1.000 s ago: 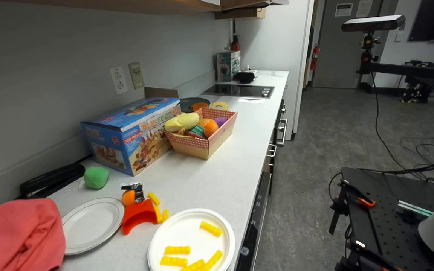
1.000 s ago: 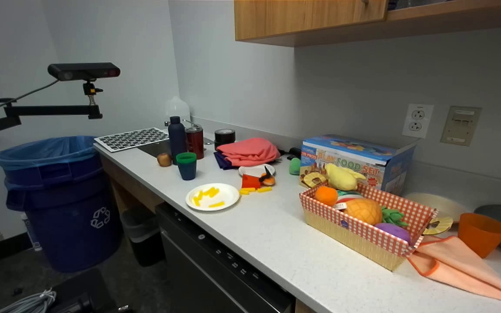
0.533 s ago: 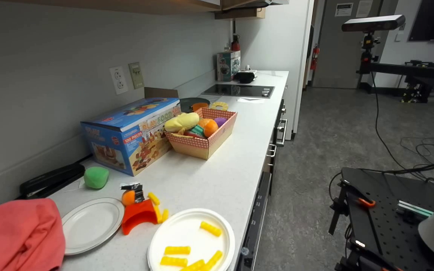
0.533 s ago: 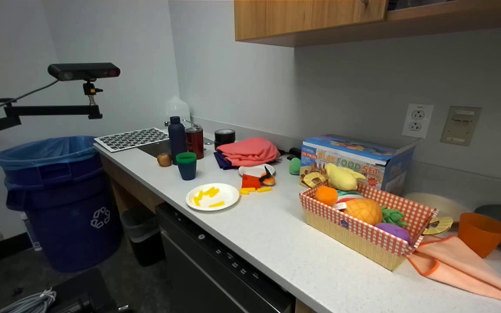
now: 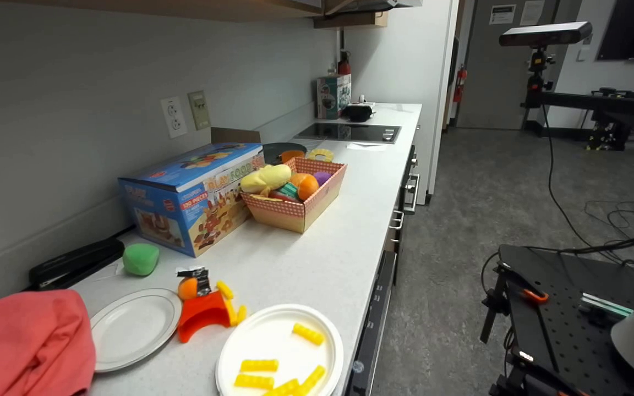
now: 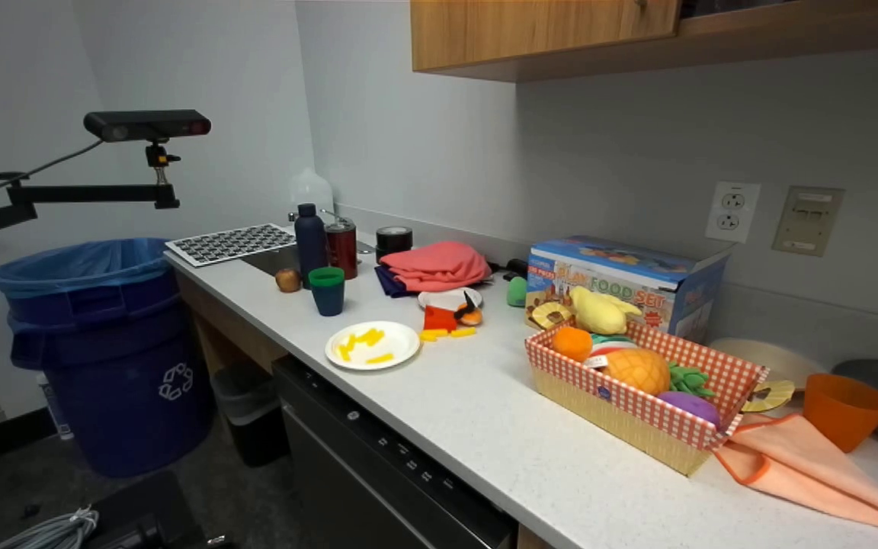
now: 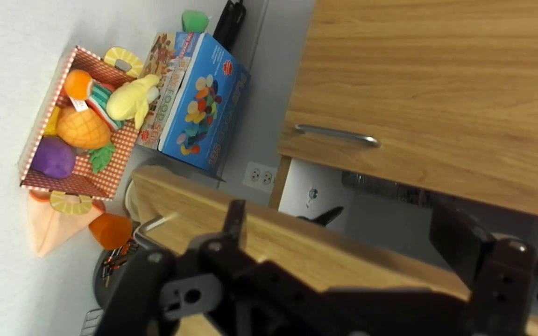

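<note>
Black two-finger gripper (image 7: 339, 212) is spread wide, holding nothing — nearest is the flat light-wood cabinet door (image 7: 315, 261), open above the white counter (image 6: 477, 408); can't tell if they touch. Looks like a lining-up step; a grip calls for squaring to its edge. Beyond: rectangular red-checked basket (image 6: 614, 423) — then blue cardboard box (image 7: 203, 102) along the back edge.

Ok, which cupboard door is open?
The wooden door nearest the hand: it juts out from the cupboard, while the other door lies flat and shut.
</note>
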`<state>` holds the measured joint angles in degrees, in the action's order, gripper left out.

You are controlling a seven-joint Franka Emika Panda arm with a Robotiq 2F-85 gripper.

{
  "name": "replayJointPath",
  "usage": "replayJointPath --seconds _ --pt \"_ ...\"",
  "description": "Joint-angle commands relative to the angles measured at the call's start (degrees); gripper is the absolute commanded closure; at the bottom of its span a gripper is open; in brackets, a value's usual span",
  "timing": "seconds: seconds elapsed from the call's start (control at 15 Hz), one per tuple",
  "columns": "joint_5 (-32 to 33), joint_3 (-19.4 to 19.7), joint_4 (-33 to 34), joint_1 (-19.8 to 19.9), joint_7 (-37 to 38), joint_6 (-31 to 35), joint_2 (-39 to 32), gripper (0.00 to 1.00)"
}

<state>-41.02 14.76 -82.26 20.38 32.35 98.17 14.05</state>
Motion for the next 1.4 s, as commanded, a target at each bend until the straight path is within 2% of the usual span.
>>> replayJointPath --seconds 0.0,0.2,0.4,0.73,0.87,0.93,1.07,1.33 --pt "2.88 -1.68 -3.82 -2.96 0.49 3.39 3.51 0.00" --pt "4.18 -1.52 -5.07 -3.58 -2.33 6.88 4.75 0.00" --pt "7.54 0.92 -4.52 -3.14 -8.19 6.56 5.06 0.00" --pt "10.49 9.64 -3.13 -3.75 -28.22 -5.06 6.27 0.00" --pt "11.56 11.84 -2.98 -3.68 -35.66 -5.99 6.81 0.00" --pt "10.11 11.04 -2.63 -3.72 -30.02 -4.75 5.41 0.00" --pt "10.51 12.54 -2.68 -3.78 -33.95 -5.17 6.02 0.00" --pt "10.57 12.36 -2.69 -3.95 -34.66 -5.17 6.08 0.00"
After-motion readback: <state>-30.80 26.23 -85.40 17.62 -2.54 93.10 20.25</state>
